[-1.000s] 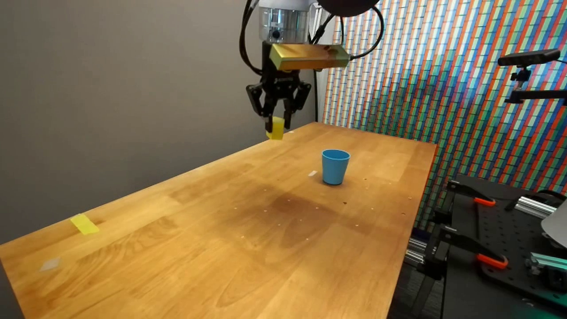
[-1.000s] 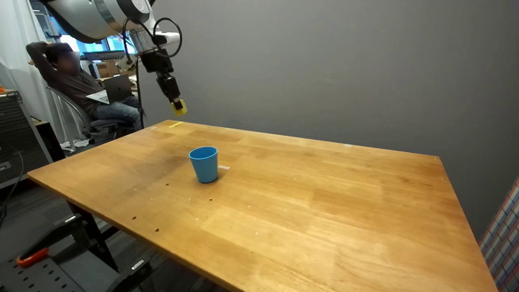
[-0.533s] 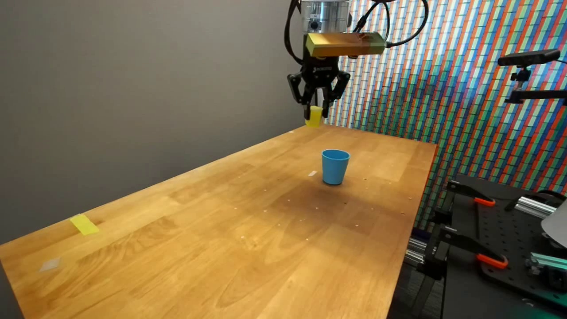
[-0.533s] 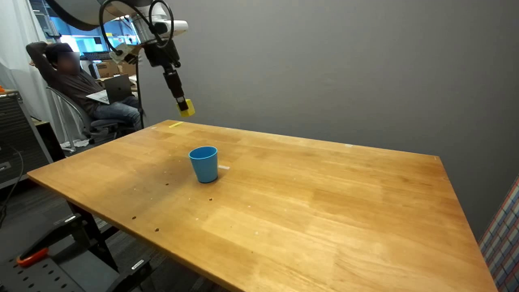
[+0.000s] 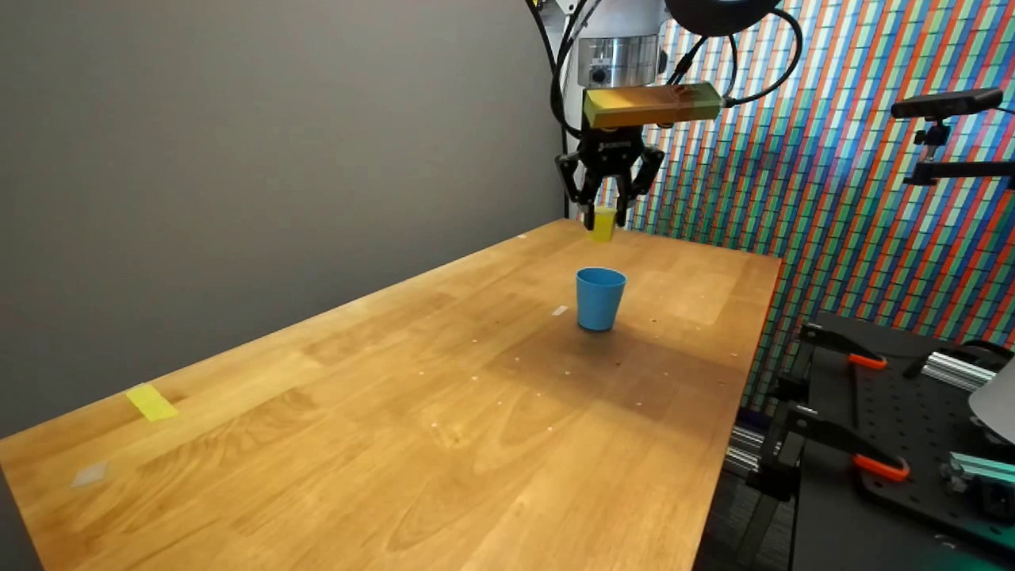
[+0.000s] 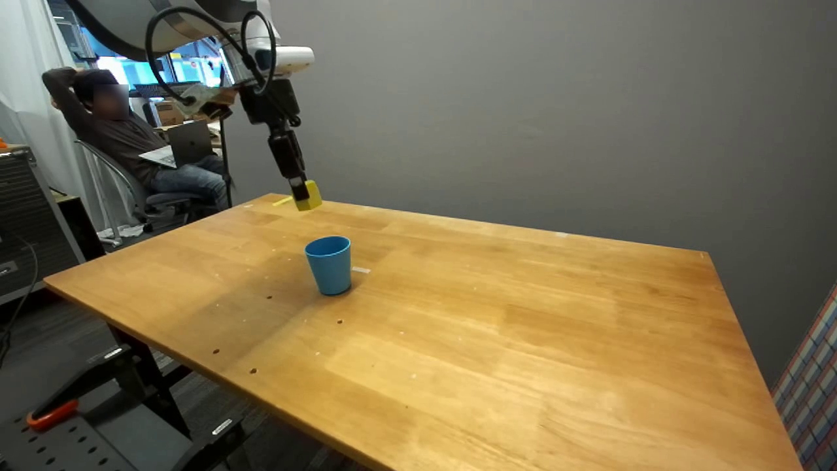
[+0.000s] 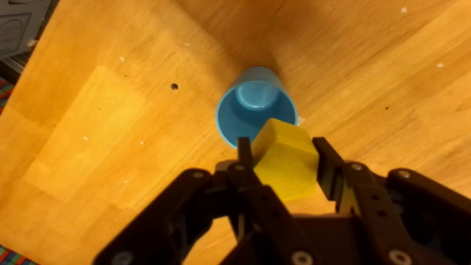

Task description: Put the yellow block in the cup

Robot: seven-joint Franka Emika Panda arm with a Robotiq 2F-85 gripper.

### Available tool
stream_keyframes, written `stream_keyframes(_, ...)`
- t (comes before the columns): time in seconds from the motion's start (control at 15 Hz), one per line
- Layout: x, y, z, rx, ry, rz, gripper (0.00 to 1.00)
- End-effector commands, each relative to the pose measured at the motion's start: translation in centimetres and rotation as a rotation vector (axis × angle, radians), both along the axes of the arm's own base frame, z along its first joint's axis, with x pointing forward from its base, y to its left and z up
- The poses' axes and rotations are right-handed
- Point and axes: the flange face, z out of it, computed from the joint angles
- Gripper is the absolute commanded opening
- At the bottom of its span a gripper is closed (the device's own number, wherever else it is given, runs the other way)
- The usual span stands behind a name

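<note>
One yellow block [image 7: 289,163] in the air, one blue cup [image 5: 599,305] not yet reached

The pincer [image 5: 605,217] is clamped on the block: in the wrist view its two fingers [image 7: 327,162] press it from opposite sides. The block hangs over the desk [image 5: 396,444], higher than the cup, and touches neither of them. The cup stands upright, with its mouth to the top.

I judge that the carrying is almost finished; the lowering should come after a small correction of position. Here I see the main danger. In the wrist view the block covers only one side of the rim, and in an exterior view the block [image 6: 312,196] appears to be beside the mouth rather than above it. The true offset I cannot tell exactly. If the pincer would go straight down from this place, a lower corner could land on the rim; the cup, which stands free, may then tip or slide away.

A second cause of trouble could be the grip. In an exterior view the block [image 5: 603,226] sticks out below the fingertips, so a knock might turn it. Thirdly, opening too high may let it bounce off the rim.
</note>
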Motion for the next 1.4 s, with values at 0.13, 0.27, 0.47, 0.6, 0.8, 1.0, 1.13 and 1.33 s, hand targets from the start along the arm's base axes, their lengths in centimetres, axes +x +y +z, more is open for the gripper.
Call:
stream_keyframes(0.13,-0.2,-2.0,-0.8,-0.001,-0.034,-0.025,0.19)
stream_keyframes(0.27,-0.1,-2.3,-1.3,0.0,-0.026,-0.023,0.19)
stream_keyframes(0.47,-0.1,-2.5,-1.6,0.016,-0.018,-0.029,0.69)
stream_keyframes(0.6,-0.1,-2.6,-1.7,0.023,-0.02,-0.035,0.77)
stream_keyframes(0.8,-0.1,-2.6,-1.7,0.034,-0.019,-0.039,0.98)
stream_keyframes(1.0,-0.3,-2.0,-1.1,0.056,-0.021,-0.022,1.0)
stream_keyframes(1.13,-1.2,0.0,0.1,0.094,0.015,0.065,1.0)
stream_keyframes(1.33,-3.6,3.9,2.9,0.159,0.118,0.23,0.99)
